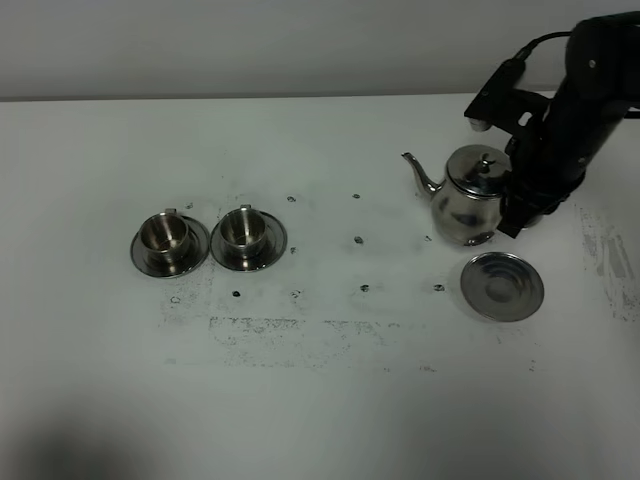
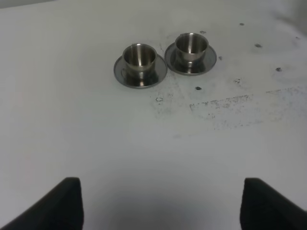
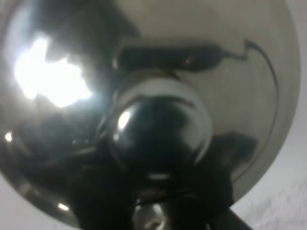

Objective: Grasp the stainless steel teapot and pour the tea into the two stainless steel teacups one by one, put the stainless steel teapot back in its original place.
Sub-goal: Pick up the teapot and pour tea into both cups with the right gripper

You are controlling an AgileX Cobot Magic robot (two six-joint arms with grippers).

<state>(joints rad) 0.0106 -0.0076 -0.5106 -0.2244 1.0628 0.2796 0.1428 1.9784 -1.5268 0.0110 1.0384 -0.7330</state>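
The stainless steel teapot (image 1: pixel 468 196) hangs just behind its empty round saucer (image 1: pixel 502 286), spout pointing left. My right gripper (image 1: pixel 513 207) is shut on the teapot's handle side. In the right wrist view the teapot's domed lid (image 3: pixel 230 72) and its knob (image 3: pixel 160 129) fill the picture, and the fingers are hard to make out. The two stainless steel teacups (image 1: pixel 163 236) (image 1: pixel 241 230) stand on saucers side by side at the left. They also show as one teacup (image 2: pixel 139 56) and the other teacup (image 2: pixel 191 44). My left gripper (image 2: pixel 160 206) is open, well short of them. No tea shows.
The white table (image 1: pixel 320 400) carries scuffed grey marks and small dark dots around its middle. The black right arm (image 1: pixel 585 90) reaches in from the upper right. A shadow lies at the table's front left corner.
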